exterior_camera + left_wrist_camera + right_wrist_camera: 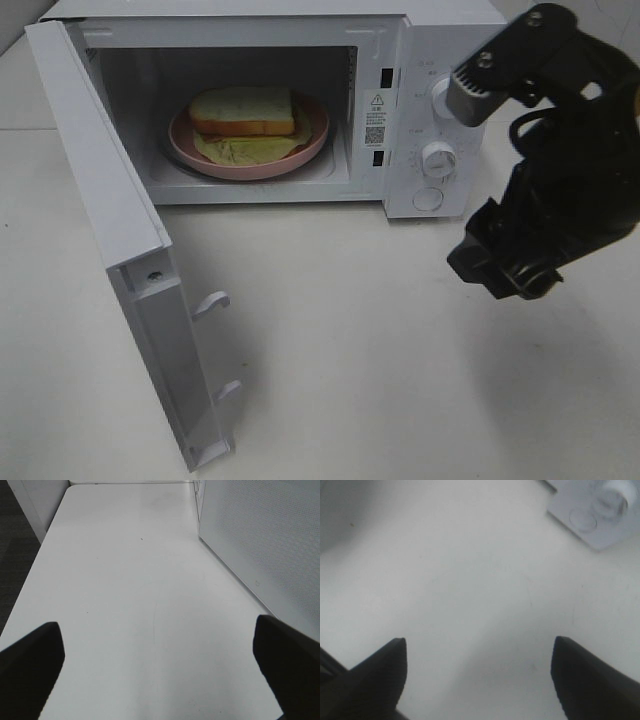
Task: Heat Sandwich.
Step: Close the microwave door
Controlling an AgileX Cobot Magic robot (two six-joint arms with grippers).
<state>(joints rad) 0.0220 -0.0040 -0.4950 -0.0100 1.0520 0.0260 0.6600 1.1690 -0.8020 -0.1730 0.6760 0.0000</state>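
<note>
- Inside the open microwave [400, 60] we see the sandwich [243, 110] lying on a round pink plate [312, 140]. It sits toward the back of the plate, and its pale green leaf [245, 152] spreads out from under it toward the front.
- On the left of the exterior view we find the door [105, 220] standing wide open. Its two latch hooks [212, 302] point out over the white table [350, 360].
- We see the right gripper [480, 645] hanging above bare table in front of the microwave's control side. Its jaws are spread wide with nothing between them. Its wrist view also catches the lower dial [615, 492] and the round button [582, 520] beside it.
- We see the left gripper [157, 625] spread just as wide and holding nothing, over the same white table. A white panel [265, 540] with a fine dotted pattern stands just beside it. We cannot tell from that view which part of the microwave it is.
</note>
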